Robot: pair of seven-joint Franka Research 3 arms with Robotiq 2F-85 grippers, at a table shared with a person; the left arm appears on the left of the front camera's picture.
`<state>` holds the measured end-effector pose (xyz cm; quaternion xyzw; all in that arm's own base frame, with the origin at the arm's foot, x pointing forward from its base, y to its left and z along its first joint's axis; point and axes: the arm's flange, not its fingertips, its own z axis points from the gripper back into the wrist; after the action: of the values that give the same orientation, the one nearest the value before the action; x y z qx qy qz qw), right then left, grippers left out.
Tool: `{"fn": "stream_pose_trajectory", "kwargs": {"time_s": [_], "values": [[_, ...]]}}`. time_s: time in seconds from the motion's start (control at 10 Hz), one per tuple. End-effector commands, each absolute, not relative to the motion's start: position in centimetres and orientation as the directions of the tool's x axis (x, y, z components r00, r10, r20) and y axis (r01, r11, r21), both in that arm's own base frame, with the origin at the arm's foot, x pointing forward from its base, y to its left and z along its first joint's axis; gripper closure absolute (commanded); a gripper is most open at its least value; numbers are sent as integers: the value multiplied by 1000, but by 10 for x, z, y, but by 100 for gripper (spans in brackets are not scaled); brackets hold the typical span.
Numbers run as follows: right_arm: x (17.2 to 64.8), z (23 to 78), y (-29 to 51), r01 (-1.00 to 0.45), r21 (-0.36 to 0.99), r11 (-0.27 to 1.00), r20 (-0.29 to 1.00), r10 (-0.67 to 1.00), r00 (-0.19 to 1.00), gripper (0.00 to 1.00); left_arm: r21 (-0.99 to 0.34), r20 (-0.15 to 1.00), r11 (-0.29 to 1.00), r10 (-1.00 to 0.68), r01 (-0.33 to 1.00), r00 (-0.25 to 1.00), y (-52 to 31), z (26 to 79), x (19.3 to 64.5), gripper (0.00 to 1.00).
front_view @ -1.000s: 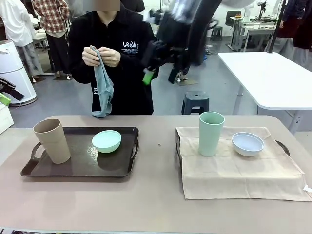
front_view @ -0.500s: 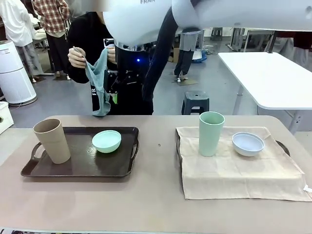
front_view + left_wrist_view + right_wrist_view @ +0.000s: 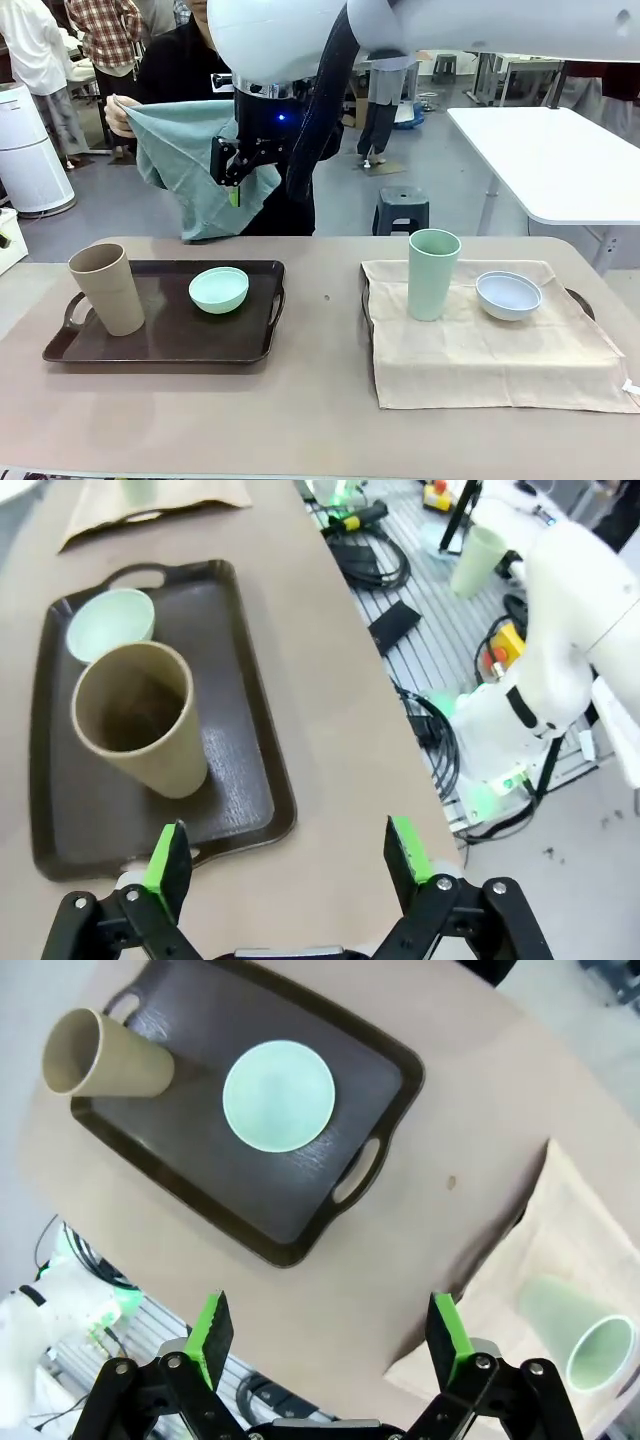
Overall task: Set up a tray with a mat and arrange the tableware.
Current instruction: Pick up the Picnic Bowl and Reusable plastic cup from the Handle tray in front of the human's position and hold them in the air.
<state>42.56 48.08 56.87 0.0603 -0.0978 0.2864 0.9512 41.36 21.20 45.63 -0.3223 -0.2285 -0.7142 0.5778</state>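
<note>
2 trays sit on the table (image 3: 320, 430). The bare left tray (image 3: 160, 345) carries the tan cup (image 3: 107, 288) and mint bowl (image 3: 219, 289). The right tray (image 3: 366, 300), under a beige mat (image 3: 480, 360), carries the sage cup (image 3: 433, 273) and pale bowl (image 3: 508, 294). The left gripper (image 3: 287, 825), jaws open and empty, hangs off the left tray's end, near the tan cup. Farther back the right gripper (image 3: 232, 185), also open and empty, hangs high, just in front of a teal cloth (image 3: 185, 165) that a person's hand (image 3: 120, 115) holds spread. The likely trouble is that a cloth laid on the loaded tray could topple the tall tan cup. A gripper closing on the cloth could also catch that hand.
</note>
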Motion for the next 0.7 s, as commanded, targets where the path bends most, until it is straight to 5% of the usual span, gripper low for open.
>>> {"fn": "stream_pose_trajectory", "kwargs": {"time_s": [0.0,0.3,0.6], "values": [[433,538,482,-474,69,878,273,441,855,0,21,762,-114,-641,993,-89,229,427,435,0],[440,499,486,-357,47,933,319,325,890,0,104,777,15,-626,994,-72,224,404,439,0],[442,450,519,-404,6,915,261,389,884,0,99,794,-22,-601,995,-93,201,388,443,0]]}}
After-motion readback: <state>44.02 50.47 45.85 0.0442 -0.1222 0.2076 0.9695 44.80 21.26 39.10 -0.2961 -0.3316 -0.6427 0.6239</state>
